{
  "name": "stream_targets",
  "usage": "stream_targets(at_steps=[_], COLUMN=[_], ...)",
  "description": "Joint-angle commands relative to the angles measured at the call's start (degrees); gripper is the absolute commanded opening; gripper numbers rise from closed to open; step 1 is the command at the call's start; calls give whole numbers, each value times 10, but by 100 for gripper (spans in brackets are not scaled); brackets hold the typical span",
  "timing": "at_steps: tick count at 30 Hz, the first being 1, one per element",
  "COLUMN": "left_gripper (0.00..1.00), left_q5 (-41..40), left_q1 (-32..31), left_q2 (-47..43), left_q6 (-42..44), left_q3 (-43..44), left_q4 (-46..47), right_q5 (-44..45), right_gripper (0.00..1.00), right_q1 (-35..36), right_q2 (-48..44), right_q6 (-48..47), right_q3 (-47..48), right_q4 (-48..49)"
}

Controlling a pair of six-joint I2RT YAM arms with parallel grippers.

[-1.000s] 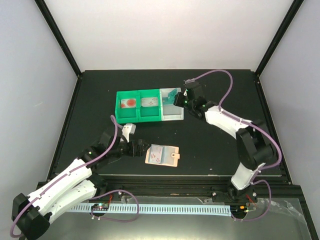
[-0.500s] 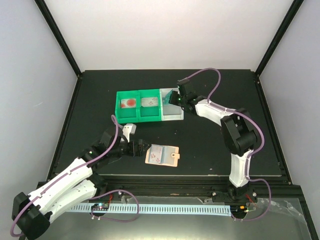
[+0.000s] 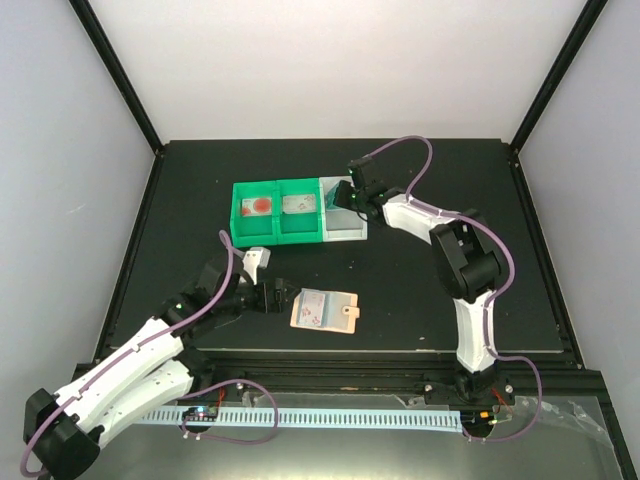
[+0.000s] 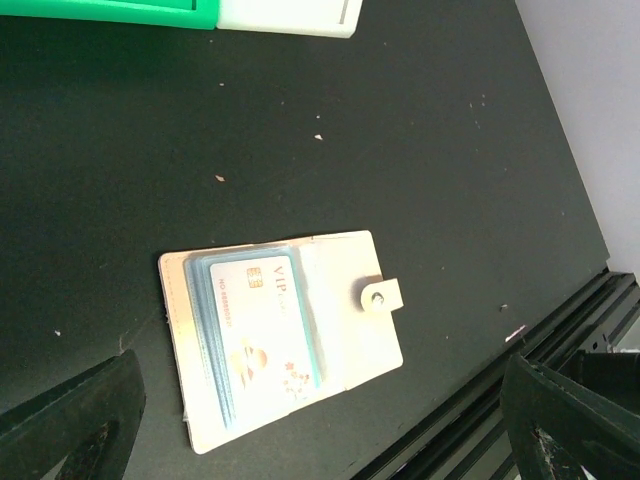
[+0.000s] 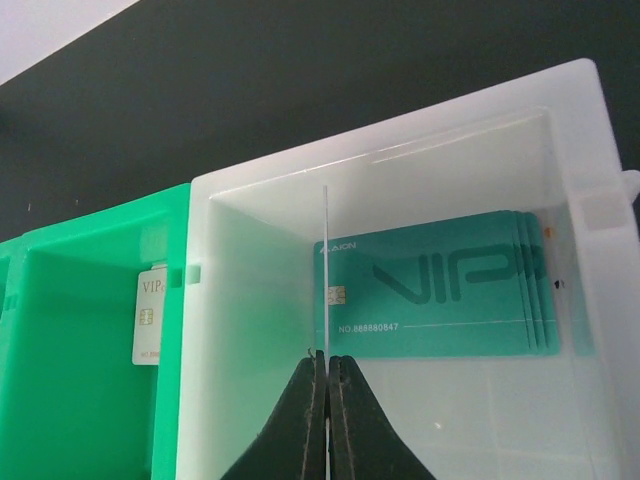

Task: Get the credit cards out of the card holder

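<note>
Matte black table (image 3: 420,290); flat tan card holder (image 4: 350,330)

A black surface (image 3: 200,180) fills the floor of a white-walled booth (image 3: 330,70) edged by black struts (image 3: 115,75). From its middle, a 3-compartment tray (image 3: 285,238) sits toward 11 o'clock: 2 green sections side by side, then 1 white section (image 3: 345,236) at the 3 o'clock end. Seen close, the white section's walls (image 5: 250,330) are translucent and butt against the green (image 5: 80,330). A few pale specks (image 4: 219,178) dot the surface. At 6 o'clock, a pale slotted strip (image 3: 340,418) runs along the near edge.
</note>
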Motion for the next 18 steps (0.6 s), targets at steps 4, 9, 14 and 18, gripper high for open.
stream_targets(at_steps=[4,9,14,18], left_gripper=[99,99,99,99], left_q5=[-18,-55,-73,-71], left_q1=[3,4,5,5], left_q2=[-19,-37,-43,-42], left_q6=[-22,-31,-35,-40], left_q3=[16,21,24,23], left_q4=[-7,-29,-43,-44], right_q5=[-6,-1,-7,-8], right_gripper=[1,4,6,9], right_q1=[-4,-4,-4,-4], right_q2=[26,35,53,60], right_q6=[11,11,9,9], right_q3=[30,34,46,53], right_q4=[-7,-7,-18,-20])
